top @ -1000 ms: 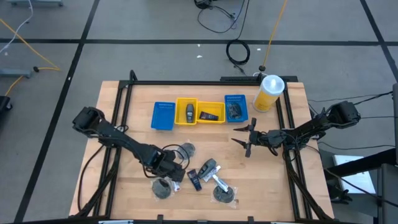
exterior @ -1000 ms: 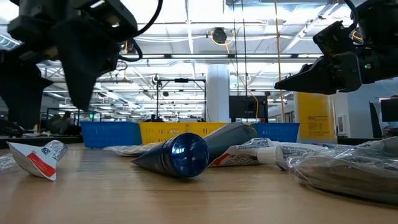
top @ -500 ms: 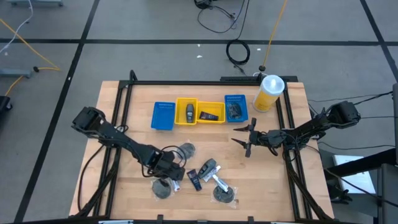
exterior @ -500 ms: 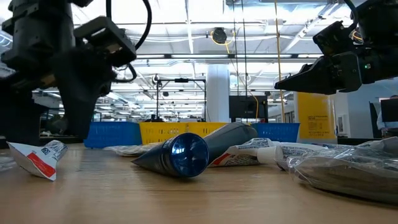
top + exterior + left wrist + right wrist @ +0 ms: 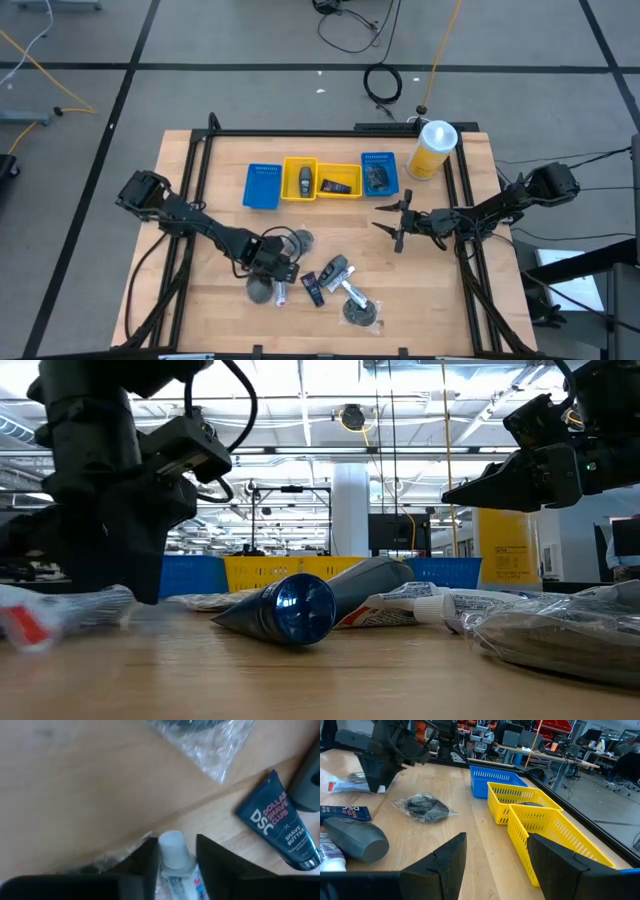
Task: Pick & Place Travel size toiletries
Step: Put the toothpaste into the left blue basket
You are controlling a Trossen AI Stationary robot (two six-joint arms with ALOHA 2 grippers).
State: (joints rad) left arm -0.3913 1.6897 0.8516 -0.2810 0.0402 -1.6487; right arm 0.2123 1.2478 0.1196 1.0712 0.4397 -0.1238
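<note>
My left gripper (image 5: 278, 277) stands at the table's near left, fingers down around a small white tube (image 5: 176, 870) with a white cap (image 5: 172, 854) and red print. A wrapped grey disc (image 5: 261, 291) lies beside it, another disc (image 5: 296, 241) farther back. Close by lie a blue tube (image 5: 280, 826), a dark bottle (image 5: 336, 269), a white tube (image 5: 351, 291) and a third disc (image 5: 362, 312). My right gripper (image 5: 390, 228) hangs open above the table's right half, holding nothing. My left gripper pinches the white tube at its shoulder (image 5: 180, 869), just behind the cap, between its two fingers. The fingers (image 5: 150, 862) come from above, one on each side, and the cap sticks out past them. Whether the tube (image 5: 60, 618) is off the wood, I cannot tell.
At the back stand a blue tray (image 5: 262, 186), two yellow trays (image 5: 318, 181) holding items and another blue tray (image 5: 379, 174), with a tall yellow bottle (image 5: 432, 148) at the far right. A black frame (image 5: 300, 132) rims the table. Bare wood lies at the near left.
My left gripper has come down over the white tube and its fingers have drawn in on it. The tube has shifted and turned on the table and shows blurred in the low view. The wrapped disc beside it shows more fully now.
</note>
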